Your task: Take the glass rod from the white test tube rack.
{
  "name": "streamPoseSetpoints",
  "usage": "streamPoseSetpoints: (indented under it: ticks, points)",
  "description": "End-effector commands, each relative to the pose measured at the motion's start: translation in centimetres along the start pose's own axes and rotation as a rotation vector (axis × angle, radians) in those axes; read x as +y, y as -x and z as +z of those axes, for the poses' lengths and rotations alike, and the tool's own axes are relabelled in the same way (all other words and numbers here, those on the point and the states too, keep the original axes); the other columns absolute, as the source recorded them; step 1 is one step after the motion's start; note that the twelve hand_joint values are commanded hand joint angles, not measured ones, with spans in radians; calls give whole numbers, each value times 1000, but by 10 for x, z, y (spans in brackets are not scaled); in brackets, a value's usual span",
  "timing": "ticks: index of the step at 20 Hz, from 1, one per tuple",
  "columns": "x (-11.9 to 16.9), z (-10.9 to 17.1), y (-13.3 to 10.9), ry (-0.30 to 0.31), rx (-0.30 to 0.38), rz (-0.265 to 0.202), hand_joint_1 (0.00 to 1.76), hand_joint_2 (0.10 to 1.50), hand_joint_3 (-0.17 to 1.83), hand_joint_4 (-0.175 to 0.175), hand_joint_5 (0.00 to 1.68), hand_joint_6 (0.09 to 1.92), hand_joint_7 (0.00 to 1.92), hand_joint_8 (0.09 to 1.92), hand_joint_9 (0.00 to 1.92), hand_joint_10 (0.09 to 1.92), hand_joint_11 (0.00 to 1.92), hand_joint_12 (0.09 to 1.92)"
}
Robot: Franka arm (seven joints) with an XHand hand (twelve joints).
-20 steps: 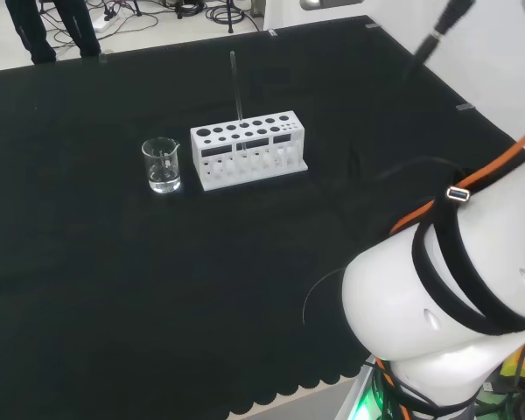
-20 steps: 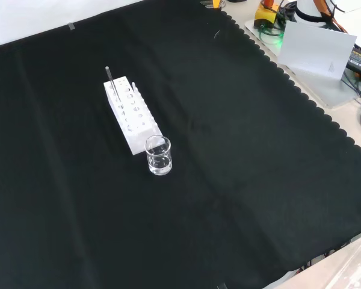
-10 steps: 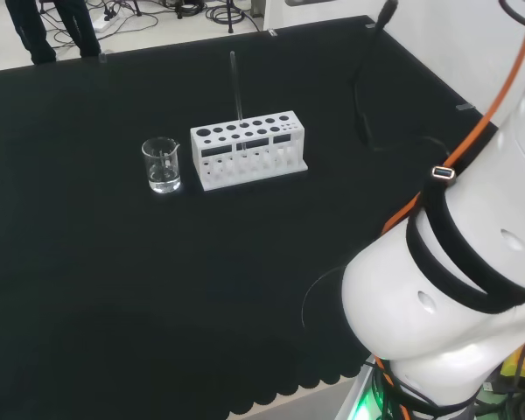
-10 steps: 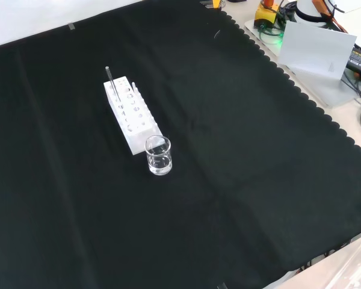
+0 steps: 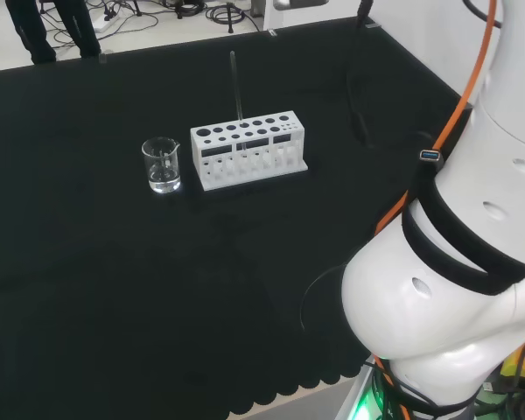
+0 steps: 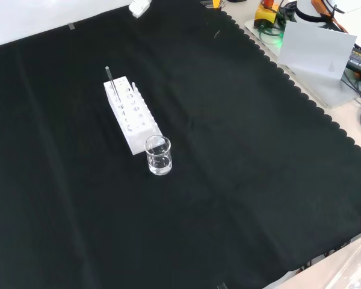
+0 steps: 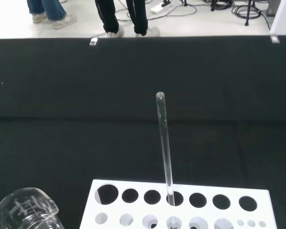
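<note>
Black cloth (image 5: 114, 289): glass rod (image 7: 164, 145) upright in unlabelled white rack (image 5: 248, 149).

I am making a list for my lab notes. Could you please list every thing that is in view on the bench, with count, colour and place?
glass rod: one, clear, standing upright in a hole of the rack's far row in the head view.
test tube rack: one, white, on the cloth near the middle of the head view.
beaker: one, clear glass, just left of the rack in the head view, apart from it.
cloth: one, black, covering the bench.
arm link: white with black bands and an orange cable, at the head view's right.
hand: a small white part at the front view's top edge.
</note>
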State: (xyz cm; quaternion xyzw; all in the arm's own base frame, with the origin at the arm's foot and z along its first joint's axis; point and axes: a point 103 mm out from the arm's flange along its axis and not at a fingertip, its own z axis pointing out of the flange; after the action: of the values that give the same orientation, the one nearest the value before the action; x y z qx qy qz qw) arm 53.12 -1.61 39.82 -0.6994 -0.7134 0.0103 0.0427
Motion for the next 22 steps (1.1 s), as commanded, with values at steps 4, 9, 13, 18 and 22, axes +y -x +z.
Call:
streamPoseSetpoints:
  ticks: [4, 9, 13, 18, 22]
  points:
    - [55, 37, 8, 6, -2, -29, 504, 902, 314, -66, 111, 87, 128, 810, 252, 854, 1, 1487]
    - [71, 54, 16, 10, -6, -41, 493, 905, 318, -71, 123, 87, 148, 817, 273, 859, 8, 1488]
    - [77, 67, 20, -5, -12, -42, 493, 903, 323, -73, 133, 87, 167, 817, 303, 847, 23, 1482]
    - [78, 85, 23, -38, -32, -37, 506, 902, 326, -77, 145, 87, 188, 823, 340, 848, 43, 1481]
    - [72, 99, 21, -79, -46, -39, 508, 902, 331, -81, 156, 87, 229, 835, 405, 845, 84, 1469]
